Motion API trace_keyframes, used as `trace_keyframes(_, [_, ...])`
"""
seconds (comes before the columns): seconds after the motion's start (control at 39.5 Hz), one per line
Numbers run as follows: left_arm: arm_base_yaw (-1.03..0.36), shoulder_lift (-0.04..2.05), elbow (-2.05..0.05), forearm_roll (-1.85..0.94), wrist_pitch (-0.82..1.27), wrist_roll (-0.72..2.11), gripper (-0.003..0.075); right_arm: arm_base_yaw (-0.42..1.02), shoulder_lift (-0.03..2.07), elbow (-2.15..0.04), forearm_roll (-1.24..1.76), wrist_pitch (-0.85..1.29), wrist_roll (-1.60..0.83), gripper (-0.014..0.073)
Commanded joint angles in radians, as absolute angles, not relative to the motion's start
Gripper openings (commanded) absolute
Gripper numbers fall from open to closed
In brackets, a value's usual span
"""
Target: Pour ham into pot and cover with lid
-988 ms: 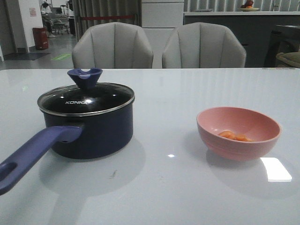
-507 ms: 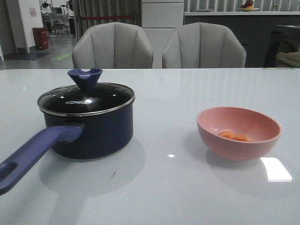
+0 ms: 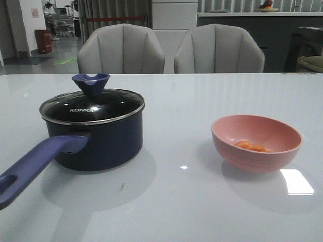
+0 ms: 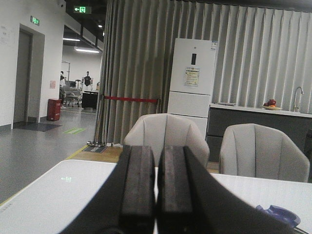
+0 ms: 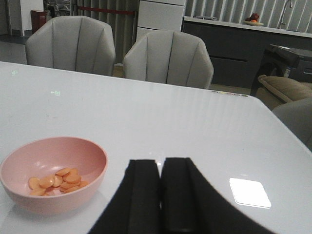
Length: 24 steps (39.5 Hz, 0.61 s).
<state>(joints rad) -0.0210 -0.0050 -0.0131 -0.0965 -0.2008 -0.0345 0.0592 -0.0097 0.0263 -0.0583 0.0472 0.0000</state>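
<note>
Lid (image 3: 92, 106) sits on pot (image 3: 96, 141), ham (image 3: 251, 146) in pink bowl (image 3: 256, 142) on bench (image 3: 181, 196), well apart. Left hand (image 4: 156, 183) & right hand (image 5: 161, 195) both pressed together, empty. Risk: tipping bowl w/ lid on, ham spills

A glossy, smooth white table (image 3: 202, 201) is seen, with window light mirrored at 4 o'clock. The lid (image 3: 92, 106) is made of clear glass edged by a shiny steel rim, topped with a blue plastic-looking knob. A dark, faintly glossy enamel finish is shown on the pot (image 3: 101, 146). The pink bowl (image 3: 256, 142) appears matt and smooth. The chairs (image 3: 121, 49) are upholstered in grey cloth.
</note>
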Motion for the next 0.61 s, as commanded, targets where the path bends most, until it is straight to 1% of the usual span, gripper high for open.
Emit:
trace_keyframes(0.0, [-0.020, -0.001, -0.104, -0.088, -0.213, -0.036, 0.0112, 0.055, -0.030, 0.022, -0.071, -0.025, 0.005, 0.0139])
trace_keyframes(0.08, [-0.020, 0.038, -0.189, -0.074, -0.104, -0.036, 0.0112, 0.055, -0.030, 0.022, -0.071, -0.025, 0.005, 0.0139])
trace_keyframes(0.2, [-0.020, 0.150, -0.350, -0.055, 0.149, -0.036, 0.0112, 0.055, -0.030, 0.022, -0.071, -0.025, 0.005, 0.0139])
trace_keyframes(0.25, [-0.020, 0.195, -0.391, -0.055, 0.206, -0.036, 0.0112, 0.055, -0.030, 0.022, -0.071, -0.025, 0.005, 0.0139])
trace_keyframes(0.35, [-0.020, 0.247, -0.405, -0.073, 0.211, -0.036, 0.0112, 0.055, -0.030, 0.022, -0.071, -0.025, 0.005, 0.0139])
trace_keyframes(0.58, [-0.020, 0.267, -0.394, -0.076, 0.209, -0.036, 0.0112, 0.055, -0.030, 0.022, -0.071, -0.025, 0.005, 0.0139])
